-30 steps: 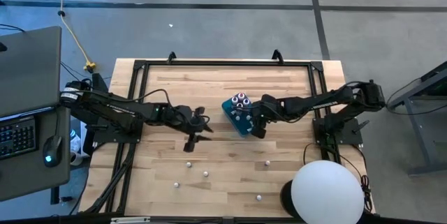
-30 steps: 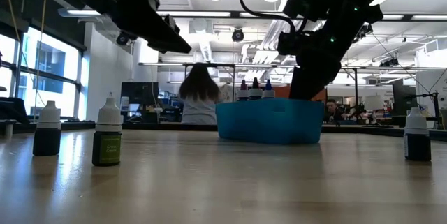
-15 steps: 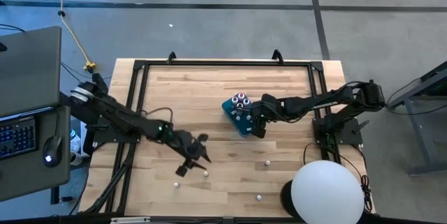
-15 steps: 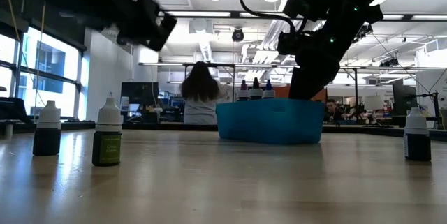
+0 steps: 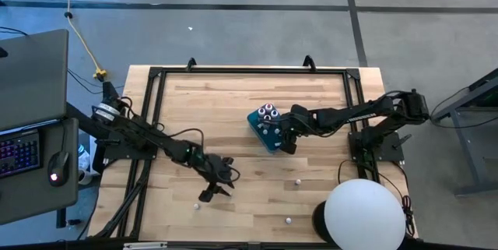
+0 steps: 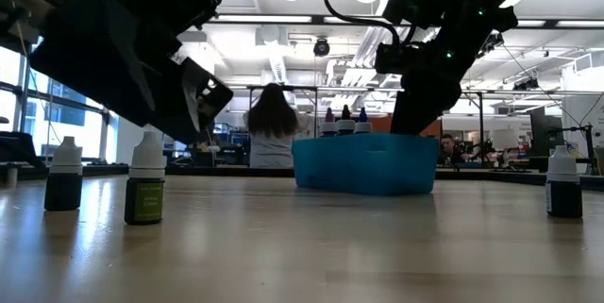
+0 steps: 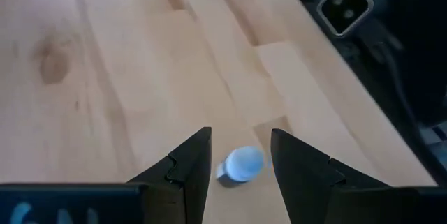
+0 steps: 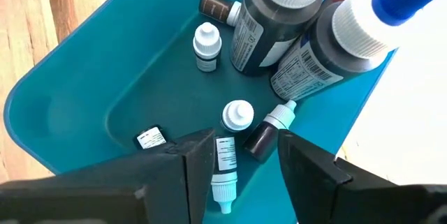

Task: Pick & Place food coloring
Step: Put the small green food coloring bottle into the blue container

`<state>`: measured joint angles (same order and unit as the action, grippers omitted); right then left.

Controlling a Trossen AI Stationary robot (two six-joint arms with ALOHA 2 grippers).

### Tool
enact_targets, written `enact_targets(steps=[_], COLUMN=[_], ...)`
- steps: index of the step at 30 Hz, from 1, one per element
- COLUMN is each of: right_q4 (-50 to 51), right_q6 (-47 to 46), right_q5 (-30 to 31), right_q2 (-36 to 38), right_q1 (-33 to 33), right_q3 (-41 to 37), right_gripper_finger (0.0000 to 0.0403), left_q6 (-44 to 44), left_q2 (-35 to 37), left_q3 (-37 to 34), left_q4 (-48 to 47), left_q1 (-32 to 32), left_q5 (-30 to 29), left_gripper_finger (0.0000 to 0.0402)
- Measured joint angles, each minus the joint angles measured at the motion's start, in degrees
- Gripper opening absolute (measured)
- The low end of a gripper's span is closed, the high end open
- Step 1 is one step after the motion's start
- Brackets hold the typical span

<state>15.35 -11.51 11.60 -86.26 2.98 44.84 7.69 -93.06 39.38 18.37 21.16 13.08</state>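
My left gripper (image 5: 219, 185) is open and low over the near left part of the table. In the left wrist view its two fingers stand on either side of a small white-capped food coloring bottle (image 7: 240, 165) that stands on the wood; I see no touch. My right gripper (image 5: 285, 139) is open over the teal box (image 5: 266, 129). The right wrist view shows several food coloring bottles (image 8: 237, 116) in that box, two large ones with white and blue caps (image 8: 328, 39) standing, the smaller ones standing or lying on its floor.
More small bottles stand on the table: one near the left gripper (image 5: 197, 205), two toward the near right (image 5: 296, 181) (image 5: 288, 220). The low view shows a dark bottle (image 6: 64, 176), a green one (image 6: 144, 179) and another at the right (image 6: 563, 182). A white globe (image 5: 364, 214) sits at the near right corner.
My left gripper has gone from the middle of the table toward the near edge and down, and now stands low over a small bottle. The right gripper and the teal box have kept still.
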Motion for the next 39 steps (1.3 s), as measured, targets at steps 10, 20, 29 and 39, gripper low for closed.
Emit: enact_targets(steps=[10, 20, 29, 39], right_q4=[0.0, -0.12, -0.27, 0.28], right_q6=[0.0, -0.04, 0.0, -0.1], right_q5=[0.0, 0.01, -0.92, -4.24], right_q2=[0.0, 0.0, 0.06, 8.45], right_q1=[0.0, 0.0, 0.0, -0.15], right_q3=[0.0, 0.0, 0.0, 0.11], right_gripper_finger=[0.0149, 0.0149, 0.0149, 0.0149], left_q6=[-3.3, -8.06, -12.28, -15.16], left_q2=[0.0, -4.4, -4.39, -2.9], left_q3=[0.0, 0.04, 0.11, 2.63], left_q4=[0.08, 1.27, 1.63, 7.83], left_q1=[0.39, 1.41, 1.34, -0.09], left_q5=[0.5, -2.51, -3.84, -11.23], left_gripper_finger=[0.0147, 0.0147, 0.0099, 0.0048])
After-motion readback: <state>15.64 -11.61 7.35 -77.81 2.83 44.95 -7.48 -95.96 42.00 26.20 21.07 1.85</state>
